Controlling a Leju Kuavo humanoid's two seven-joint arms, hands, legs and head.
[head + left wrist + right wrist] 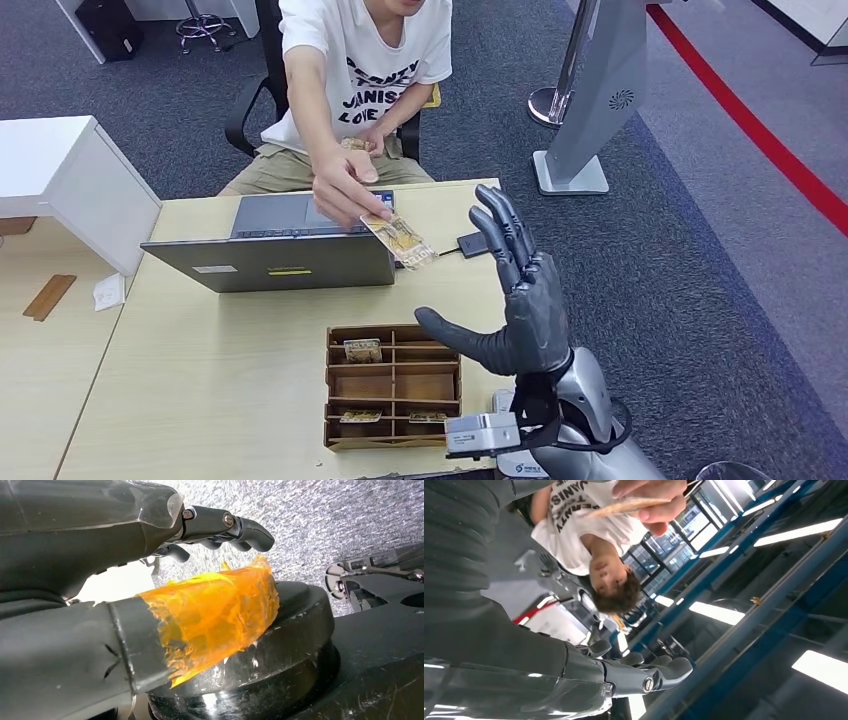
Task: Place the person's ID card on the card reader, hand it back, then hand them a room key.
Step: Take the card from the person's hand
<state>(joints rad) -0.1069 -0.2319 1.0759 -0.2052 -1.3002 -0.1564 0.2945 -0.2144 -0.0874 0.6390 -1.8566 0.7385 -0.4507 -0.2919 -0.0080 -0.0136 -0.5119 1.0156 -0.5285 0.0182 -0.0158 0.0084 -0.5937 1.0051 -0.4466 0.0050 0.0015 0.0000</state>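
ID card (399,239) is at the centre of the head view, pinched in the person's hand (345,190) and held out over the front edge of the laptop (270,250), near the robot's raised right hand (520,300) but apart from it. That hand stands upright at centre right, fingers spread and thumb out to the side, holding nothing. So the first step is not yet done: taking the card. I judge the next move calls for bringing the palm under the card and closing thumb and fingers on its free end.

In the left wrist view the left hand (220,530) hangs over grey carpet with fingers curled in and nothing in them, its thumb wrapped in orange tape (215,615).

Lower centre, the wooden tray (392,388) holds small cards in a few compartments.

Writing: the person's shirt (385,75) carries print, too partial to read surely. The laptop's yellow sticker (288,271) is too small to read.
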